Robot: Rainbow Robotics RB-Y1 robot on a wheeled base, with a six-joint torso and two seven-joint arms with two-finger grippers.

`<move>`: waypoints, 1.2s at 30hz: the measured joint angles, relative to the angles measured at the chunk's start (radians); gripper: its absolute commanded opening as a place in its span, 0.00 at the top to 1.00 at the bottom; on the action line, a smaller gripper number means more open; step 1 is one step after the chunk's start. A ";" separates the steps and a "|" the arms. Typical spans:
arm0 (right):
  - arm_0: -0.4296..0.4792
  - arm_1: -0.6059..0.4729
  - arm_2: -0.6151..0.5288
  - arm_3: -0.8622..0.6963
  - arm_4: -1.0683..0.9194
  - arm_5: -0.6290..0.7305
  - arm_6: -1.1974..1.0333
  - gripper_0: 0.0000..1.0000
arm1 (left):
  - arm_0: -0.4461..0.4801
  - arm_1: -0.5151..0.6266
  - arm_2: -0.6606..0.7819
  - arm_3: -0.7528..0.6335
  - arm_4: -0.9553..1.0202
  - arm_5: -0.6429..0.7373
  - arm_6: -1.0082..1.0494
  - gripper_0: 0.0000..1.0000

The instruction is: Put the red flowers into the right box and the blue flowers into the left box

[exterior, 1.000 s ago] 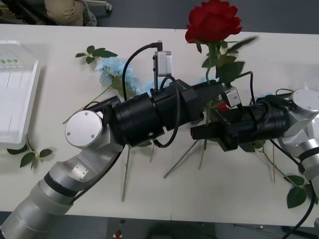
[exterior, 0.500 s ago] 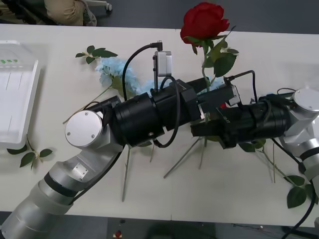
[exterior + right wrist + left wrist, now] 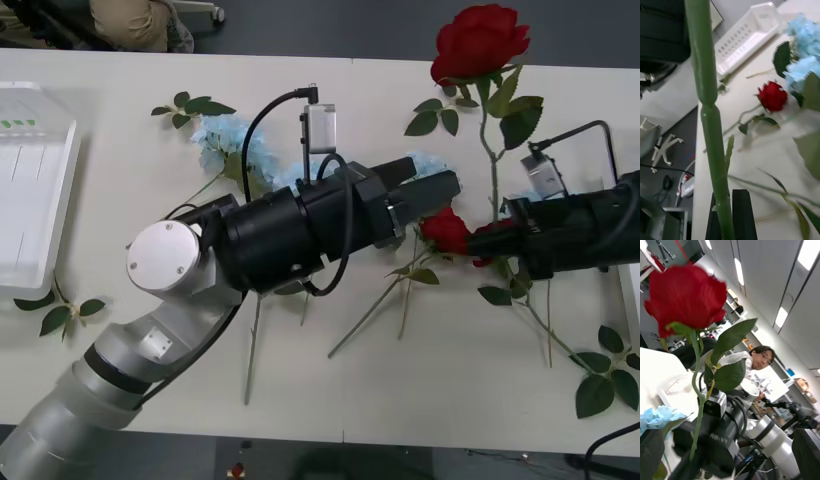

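— Right gripper (image 3: 505,232)?
— Clamped on a rose (image 3: 478,40) stem, bloom at one o'clock past the table (image 3: 120,370) far edge.
— Left gripper (image 3: 440,190)?
— Spread wide, mid-table. Tray (image 3: 35,200) at nine o'clock, well apart.

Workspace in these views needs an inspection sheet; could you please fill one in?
Surface: white table, flowers strewn on it.
Job's things: held rose upright in the air; second rose and blue flowers lying; left box, no flowers seen inside.
Clutter: leaf sprigs.
Grippers: right gripper shut on held rose's stem; left gripper open, mid-table.
Cables: black cable looped over left arm.
Surroundings: chair base.
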 measured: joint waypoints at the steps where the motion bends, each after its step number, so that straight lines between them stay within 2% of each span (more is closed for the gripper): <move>1: -0.001 -0.013 -0.031 0.000 0.026 0.009 0.000 1.00 | -0.009 0.023 0.000 0.000 0.037 0.000 0.000 0.00; 4: -0.011 -0.056 -0.122 0.000 0.133 0.024 0.000 1.00 | -0.048 0.127 0.000 0.000 0.130 0.004 0.000 0.00; 7: -0.033 -0.118 -0.165 0.000 0.240 0.007 -0.012 1.00 | -0.078 0.275 0.000 0.000 0.157 0.014 0.000 0.00; 11: -0.048 -0.222 -0.140 0.000 0.344 -0.062 -0.168 1.00 | -0.086 0.476 0.000 0.000 0.157 0.015 0.000 0.00; 15: -0.048 -0.330 -0.069 0.000 0.435 -0.130 -0.274 1.00 | -0.086 0.587 0.004 0.021 0.157 0.015 0.000 0.00; 19: -0.040 -0.422 -0.010 0.000 0.501 -0.200 -0.295 1.00 | -0.085 0.618 0.035 0.088 0.109 0.015 0.000 0.00; 22: 0.000 -0.474 0.011 0.000 0.521 -0.257 -0.400 1.00 | -0.086 0.628 0.052 0.155 0.032 0.015 0.000 0.00; 28: 0.174 -0.535 -0.003 -0.001 0.523 -0.431 -0.478 1.00 | -0.100 0.633 0.055 0.333 -0.107 0.045 0.000 0.00; 33: 0.331 -0.550 -0.034 -0.002 0.501 -0.582 -0.478 1.00 | -0.180 0.620 0.055 0.499 -0.233 0.061 0.000 0.00; 36: 0.380 -0.550 -0.034 0.006 0.501 -0.641 -0.479 1.00 | -0.235 0.581 0.055 0.571 -0.308 0.061 0.000 0.00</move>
